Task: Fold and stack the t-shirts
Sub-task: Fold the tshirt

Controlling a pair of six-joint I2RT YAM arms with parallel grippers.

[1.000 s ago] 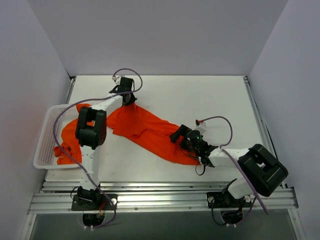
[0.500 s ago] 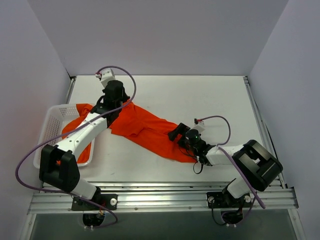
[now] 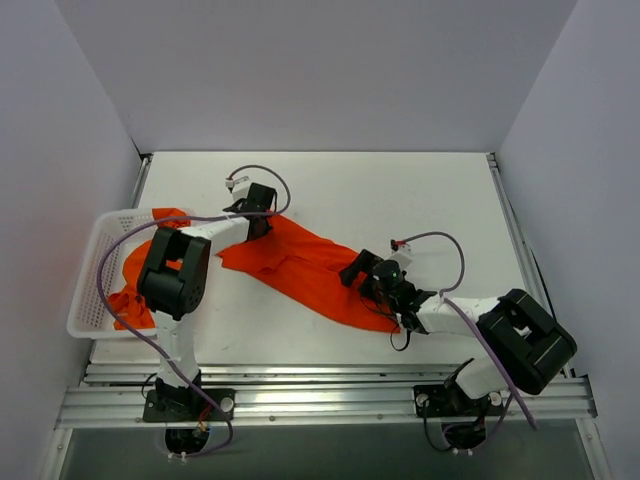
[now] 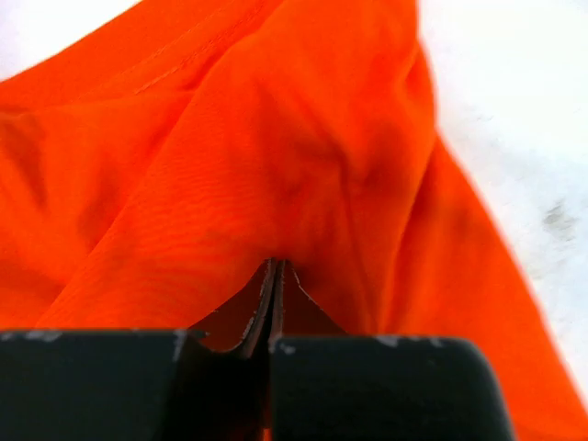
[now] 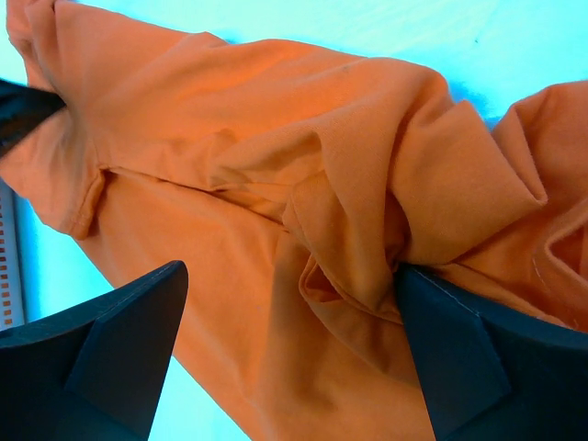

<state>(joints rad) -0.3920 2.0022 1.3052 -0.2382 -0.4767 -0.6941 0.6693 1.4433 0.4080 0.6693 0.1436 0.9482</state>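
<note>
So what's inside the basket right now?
Bunched orange-red shirt fabric lies in the basket; the left arm covers part, so the count is unclear.

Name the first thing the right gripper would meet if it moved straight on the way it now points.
The orange t-shirt: a bunched fold of it lies right ahead of the open right gripper. Depth is unclear in the wrist view, so the fabric may already be touching it.

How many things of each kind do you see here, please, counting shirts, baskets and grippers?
Orange-red t-shirts: 2 that show, the table shirt and the basket shirt
White basket: 1
Grippers: 2, the left gripper and the right gripper
Total: 5
</note>
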